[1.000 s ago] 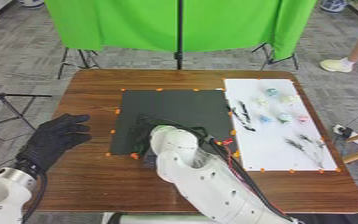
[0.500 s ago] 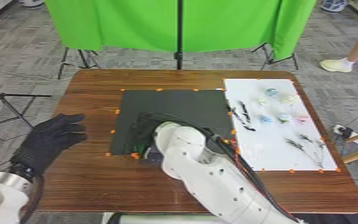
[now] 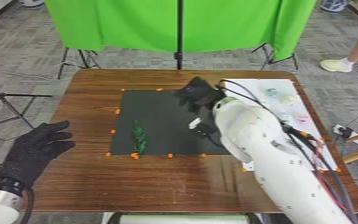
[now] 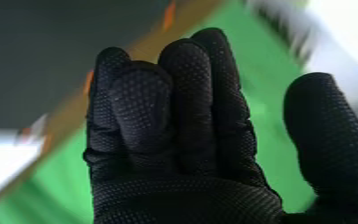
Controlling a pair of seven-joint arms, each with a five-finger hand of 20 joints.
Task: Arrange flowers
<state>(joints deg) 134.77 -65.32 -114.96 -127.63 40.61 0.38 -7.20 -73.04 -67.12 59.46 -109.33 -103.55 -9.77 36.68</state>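
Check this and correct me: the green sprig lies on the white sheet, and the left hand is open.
Wrong on the surface: the head view shows the green sprig on the dark mat, not the white sheet. The left hand is open, as you say.

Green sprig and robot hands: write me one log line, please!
green sprig: lying on black mat | right hand: open, empty, above mat's far edge | left hand: open, by table's left edge
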